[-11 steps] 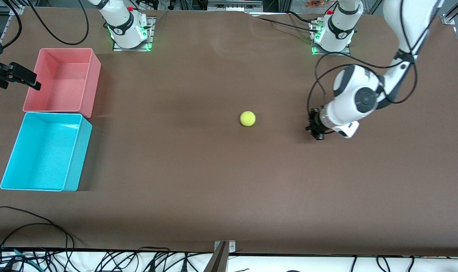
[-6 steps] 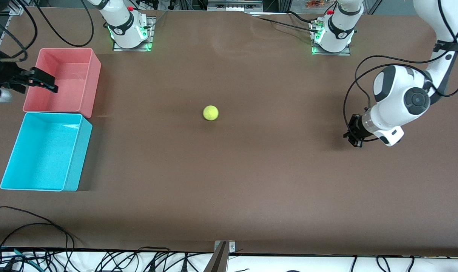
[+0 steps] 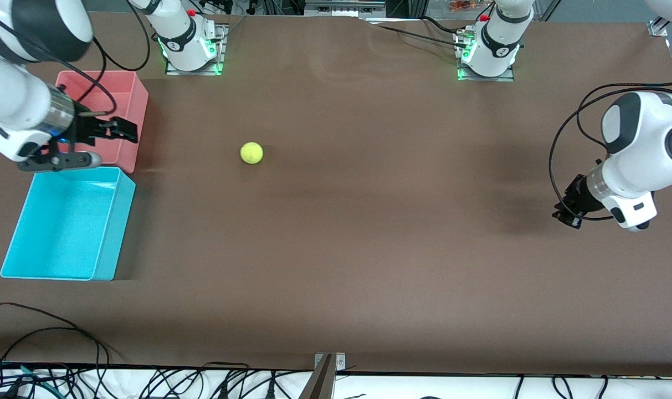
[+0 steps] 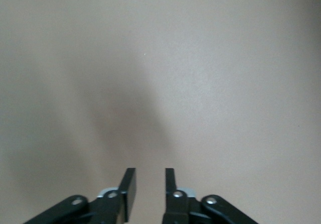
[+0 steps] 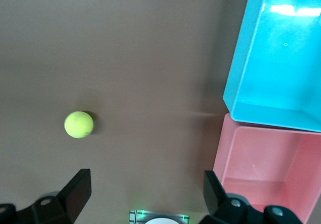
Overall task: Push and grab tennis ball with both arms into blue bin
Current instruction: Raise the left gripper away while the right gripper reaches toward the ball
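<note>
Tennis ball is rolling across the tabletop toward the bins. Right tool, spread wide, is hovering over the pink bin, positioned to intercept; left tool, nearly closed, is drawing back.

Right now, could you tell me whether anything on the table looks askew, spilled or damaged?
Nothing stands out. The ball rolls loose across the bare table, apart from both bins. The blue bin and pink bin stand upright, side by side. The right tool hangs open over the pink bin; the left tool is nearly shut, holding nothing.
</note>
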